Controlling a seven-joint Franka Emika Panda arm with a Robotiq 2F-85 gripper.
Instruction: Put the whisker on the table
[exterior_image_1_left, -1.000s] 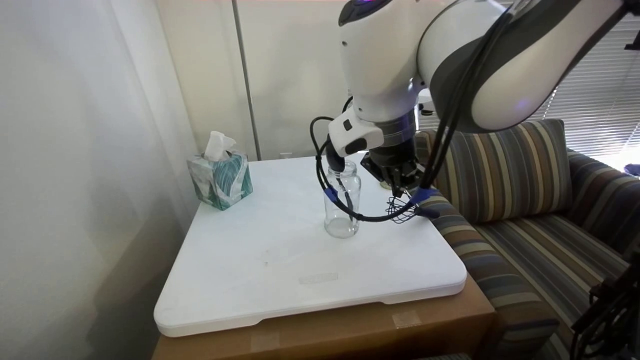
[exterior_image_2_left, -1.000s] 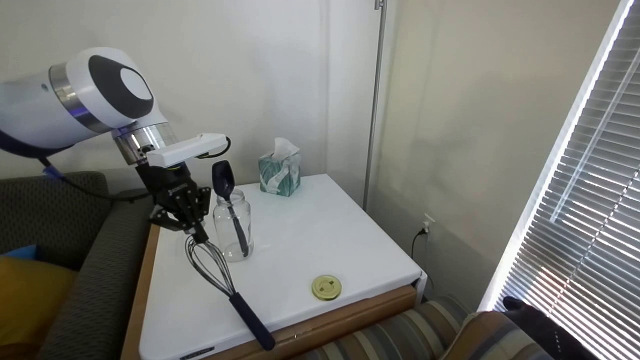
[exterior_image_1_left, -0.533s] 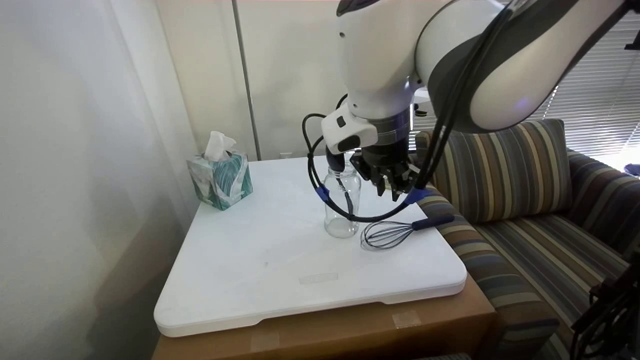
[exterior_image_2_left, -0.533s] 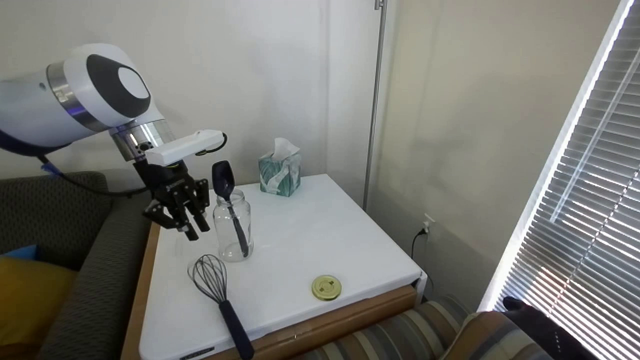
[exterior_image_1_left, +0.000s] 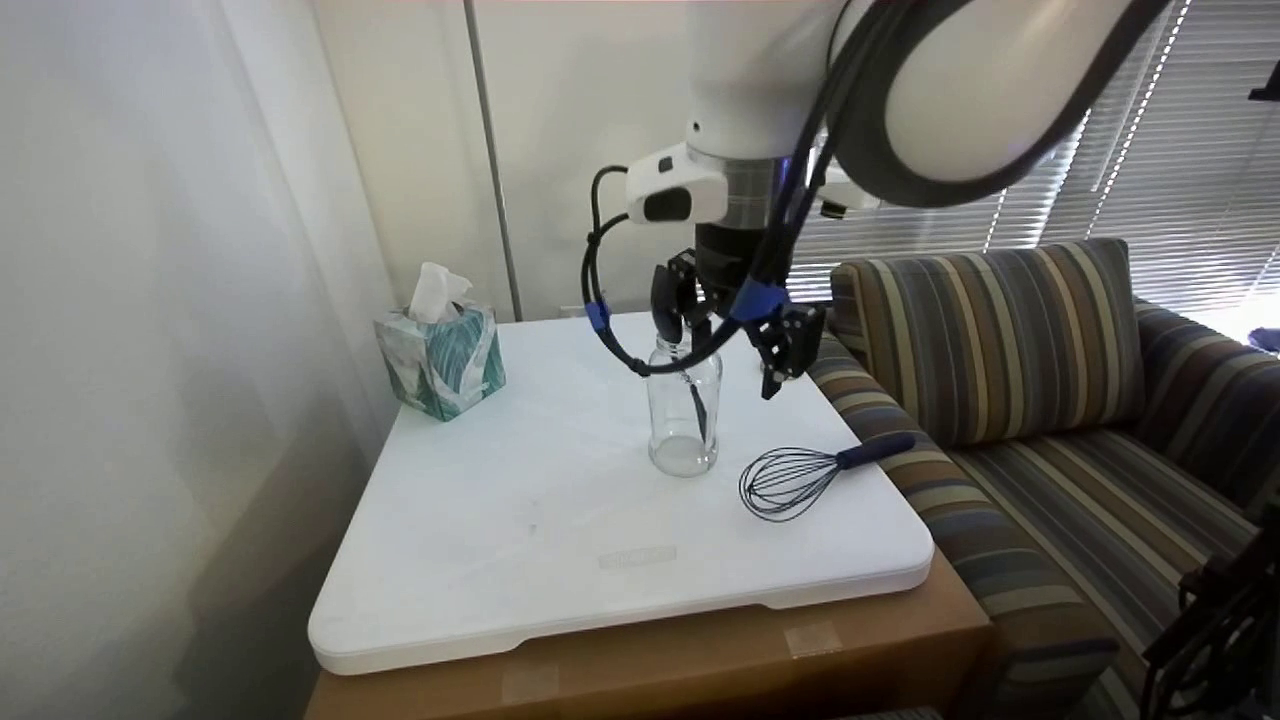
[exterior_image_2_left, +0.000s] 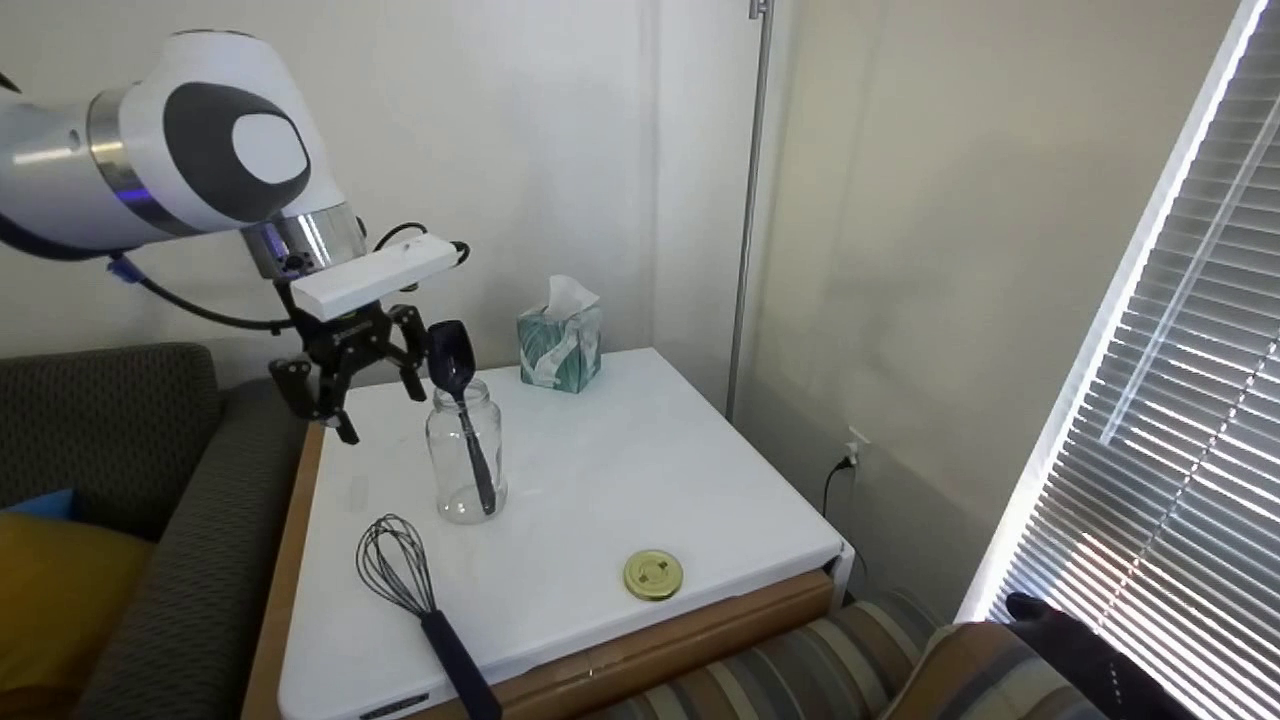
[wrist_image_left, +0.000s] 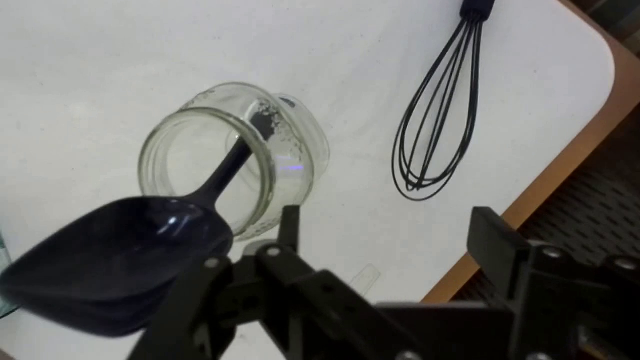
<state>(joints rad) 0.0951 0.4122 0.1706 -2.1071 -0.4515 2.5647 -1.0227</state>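
Observation:
The whisker (exterior_image_1_left: 842, 461), a wire whisk with a dark handle, lies flat on the white table (exterior_image_1_left: 480, 540). The tip of its handle (exterior_image_2_left: 458, 660) reaches past the tabletop's edge. My gripper (exterior_image_2_left: 383, 412) hangs in the air above the tabletop, apart from the whisker. In the wrist view the gripper (wrist_image_left: 385, 220) stands open, its fingers wide apart with nothing between them. Beyond the fingertips the whisker's wire loops (wrist_image_left: 473, 100) show on the tabletop, and most of the handle is cut off by the frame.
A glass jar (exterior_image_2_left: 440, 465) holding a dark spoon-like utensil (wrist_image_left: 115, 250) stands upright close beside my gripper. The tissue box (exterior_image_1_left: 450, 360) sits at a table corner. A gold lid (exterior_image_2_left: 653, 575) lies near an edge. The striped sofa (exterior_image_1_left: 1040, 500) adjoins the table.
One second ago the gripper was shut on the whisker's wire end, holding it tilted. The jaws have opened, the whisker has dropped flat onto the table, and the arm has risen.

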